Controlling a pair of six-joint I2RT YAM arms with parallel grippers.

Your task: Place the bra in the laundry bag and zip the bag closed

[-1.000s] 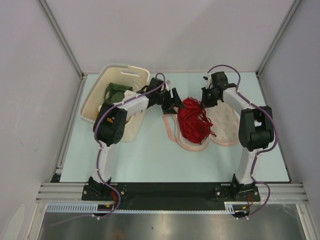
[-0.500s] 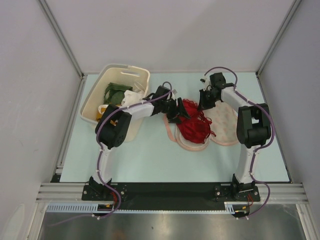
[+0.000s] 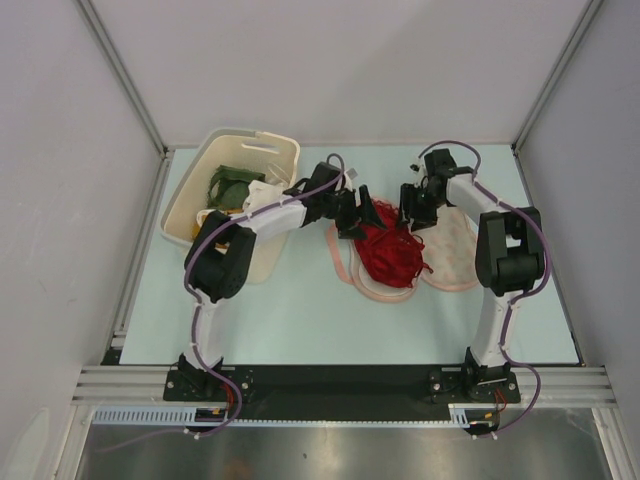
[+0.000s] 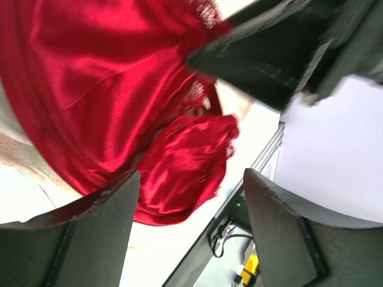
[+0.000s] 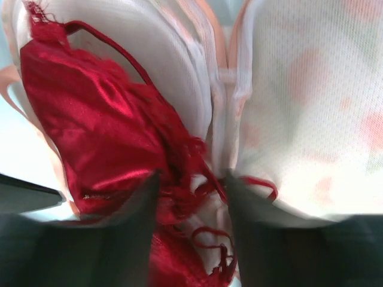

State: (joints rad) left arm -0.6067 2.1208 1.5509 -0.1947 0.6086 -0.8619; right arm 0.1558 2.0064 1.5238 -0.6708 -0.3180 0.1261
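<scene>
The deep red bra (image 3: 390, 250) lies bunched on the left lobe of the pale pink laundry bag (image 3: 455, 255), which lies unzipped and spread flat on the table. My left gripper (image 3: 354, 214) is at the bra's upper left edge, jaws wide apart, with shiny red fabric (image 4: 108, 89) just beyond the fingertips (image 4: 102, 203). My right gripper (image 3: 413, 208) is at the bra's upper right, over the bag's middle seam. In its wrist view the right gripper (image 5: 191, 206) is open, with loose red straps and lace (image 5: 90, 131) lying between the fingers over the white mesh (image 5: 299, 89).
A cream plastic basket (image 3: 190, 215) holding green, white and yellow clothes stands at the back left, right beside my left arm. Grey enclosure walls close in the back and both sides. A metal rail (image 3: 340, 380) runs along the near edge.
The right gripper went from shut to open over the bra's top edge. The left gripper moved right, up against the bra, and the bra now sits more bunched on the left lobe.
</scene>
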